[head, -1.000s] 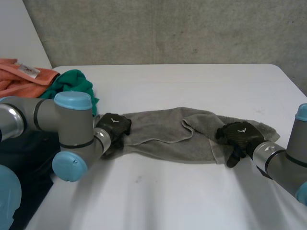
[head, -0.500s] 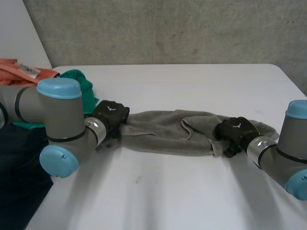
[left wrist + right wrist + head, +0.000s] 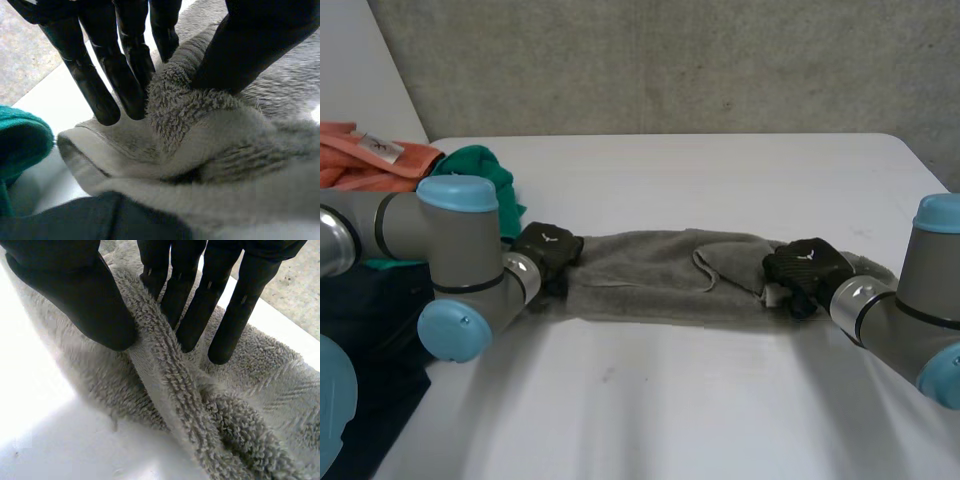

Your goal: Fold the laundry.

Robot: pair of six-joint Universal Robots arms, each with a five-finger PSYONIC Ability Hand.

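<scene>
The grey towel (image 3: 660, 285) lies as a long, bunched band across the middle of the table (image 3: 720, 170), with one robot hand at each end. This looks like a hold meant to draw the cloth out lengthwise so that it can be spread or folded. The left robot hand (image 3: 548, 248) sits on the towel's left end and the right robot hand (image 3: 805, 266) on its right end, well apart, with the cloth rumpled between them and a loose flap turned over near the middle. A green cloth (image 3: 480, 172) and an orange cloth (image 3: 370, 160) sit bunched at the table's far left corner, just behind the left arm, probably waiting their turn. The head view gives the layout but hides both grips under the backs of the hands. The left wrist view shows that hand clamped on the cloth: a raised ridge of terry is squeezed between its thumb (image 3: 250, 45) and its fingers (image 3: 107, 85), with a hemmed edge curling just below the fingertips and the green cloth close beside it. The right wrist view shows the same kind of pinch, a ridge of towel standing up between thumb (image 3: 75, 295) and fingers (image 3: 200, 310), the rest of the cloth resting on the table under the palm.
</scene>
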